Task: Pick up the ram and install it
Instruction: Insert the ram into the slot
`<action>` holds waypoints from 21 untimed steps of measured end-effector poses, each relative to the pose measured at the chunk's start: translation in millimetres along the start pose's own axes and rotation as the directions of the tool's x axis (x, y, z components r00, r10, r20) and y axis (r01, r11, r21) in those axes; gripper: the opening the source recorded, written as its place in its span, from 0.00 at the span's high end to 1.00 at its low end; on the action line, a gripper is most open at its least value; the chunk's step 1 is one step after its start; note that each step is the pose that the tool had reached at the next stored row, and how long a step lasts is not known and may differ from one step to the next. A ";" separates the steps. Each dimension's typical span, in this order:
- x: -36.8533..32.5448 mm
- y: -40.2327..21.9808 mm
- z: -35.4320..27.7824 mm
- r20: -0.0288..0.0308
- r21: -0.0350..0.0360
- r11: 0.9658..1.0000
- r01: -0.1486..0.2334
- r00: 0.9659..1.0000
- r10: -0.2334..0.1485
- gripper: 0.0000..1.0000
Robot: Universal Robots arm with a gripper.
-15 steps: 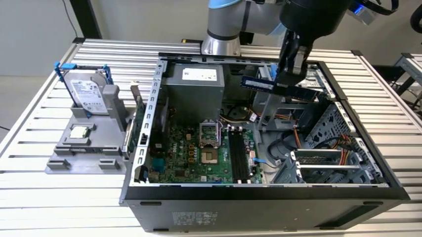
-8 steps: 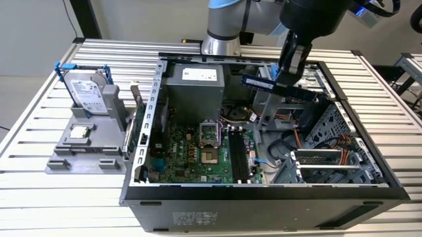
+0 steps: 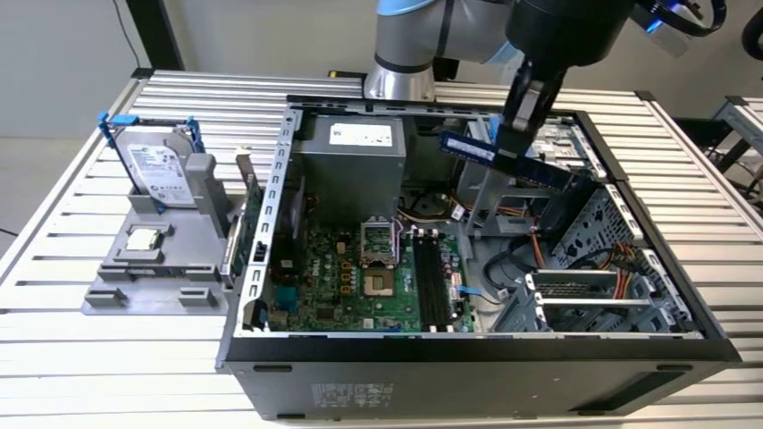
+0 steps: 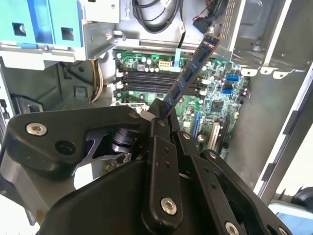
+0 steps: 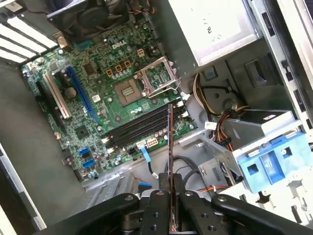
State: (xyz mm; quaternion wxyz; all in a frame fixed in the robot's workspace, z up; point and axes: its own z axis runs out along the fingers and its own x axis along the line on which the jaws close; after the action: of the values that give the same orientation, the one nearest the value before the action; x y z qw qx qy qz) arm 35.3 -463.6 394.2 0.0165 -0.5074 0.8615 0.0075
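Observation:
The ram (image 3: 483, 150) is a thin blue circuit-board stick held in the air over the open computer case (image 3: 477, 344), and my gripper (image 3: 515, 143) is shut on it. In the exterior view it hangs above the case's back right part, higher than the motherboard (image 3: 346, 277) and to the right of its black memory slots (image 3: 431, 281). In the second wrist view the ram (image 4: 188, 73) juts out slanted from my fingers (image 4: 157, 128) toward the black slots (image 4: 156, 81). In the first wrist view the ram (image 5: 169, 142) is edge-on, rising from the gripper (image 5: 170, 188) over the slots (image 5: 139, 126).
A grey power supply (image 3: 352, 152) fills the case's back left part, with cables (image 3: 430, 210) beside it and a metal drive cage (image 3: 591, 286) at the exterior view's right. Outside the case on the left, a grey holder (image 3: 155, 273) carries a blue-framed hard drive (image 3: 155, 165) and a small silver chip (image 3: 143, 239).

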 end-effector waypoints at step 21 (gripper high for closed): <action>0.0 0.0 0.0 0.000 0.010 0.962 -0.274 0.962 0.274 1.00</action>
State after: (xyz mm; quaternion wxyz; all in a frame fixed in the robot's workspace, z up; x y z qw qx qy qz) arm 35.3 -463.6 394.2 0.0174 -0.3832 0.9235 0.0051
